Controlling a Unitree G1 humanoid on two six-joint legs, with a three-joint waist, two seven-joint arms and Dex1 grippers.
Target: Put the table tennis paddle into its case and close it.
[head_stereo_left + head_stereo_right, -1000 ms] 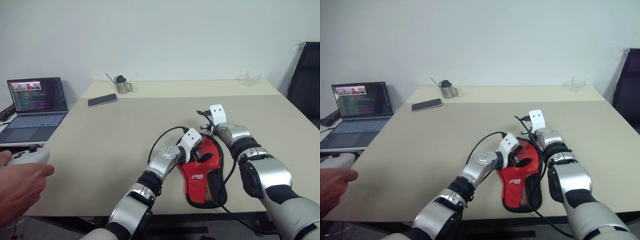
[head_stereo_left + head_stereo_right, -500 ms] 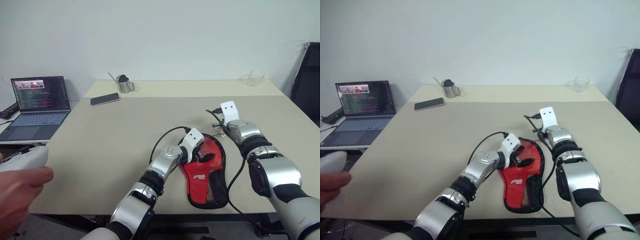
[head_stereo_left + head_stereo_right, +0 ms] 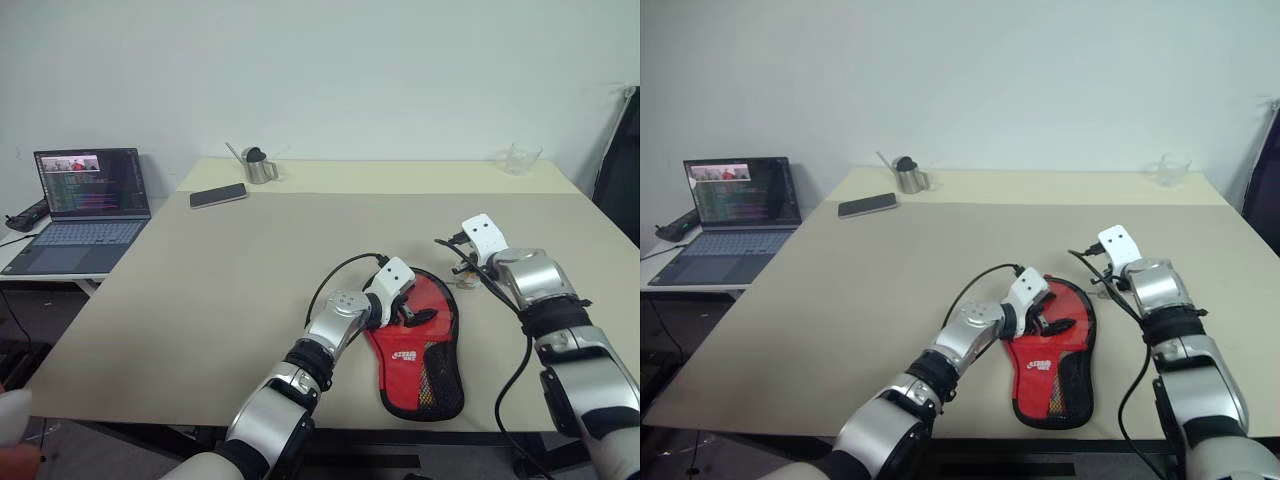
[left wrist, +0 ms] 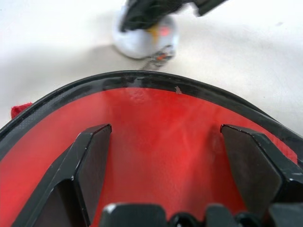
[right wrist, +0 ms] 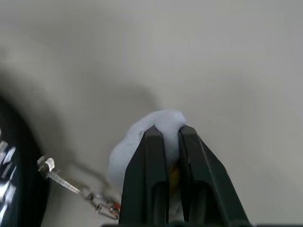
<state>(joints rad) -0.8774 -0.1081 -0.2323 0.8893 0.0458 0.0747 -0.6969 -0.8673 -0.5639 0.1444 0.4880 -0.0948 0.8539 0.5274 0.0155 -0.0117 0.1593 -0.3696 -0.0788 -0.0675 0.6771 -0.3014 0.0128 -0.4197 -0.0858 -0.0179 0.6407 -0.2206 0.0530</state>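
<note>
i have the case [image 3: 418, 345] lying flat near the front edge of the tabletop [image 3: 230, 270], red side and black mesh pocket up, its rounded head toward the far side and its narrow end toward me. judging by how full it lies, the table tennis paddle is already inside, though i cannot see the bat itself. my left end effector [image 3: 408, 312] sits over the head of the case with its fingers [image 4: 92, 156] spread wide on the red fabric; they clasp nothing, and i read this as pinning the cover down so it does not slide while the zipper is drawn. my right end effector [image 5: 166, 142] is off the case's far right edge, its fingers pinched together on a small pale blob [image 5: 142, 142] with a thin metal chain [image 5: 71, 187] trailing from it, which i take to be the zipper's pull tab. it looks to me as though the closing is under way, with the pull being carried around the black edging.
</note>
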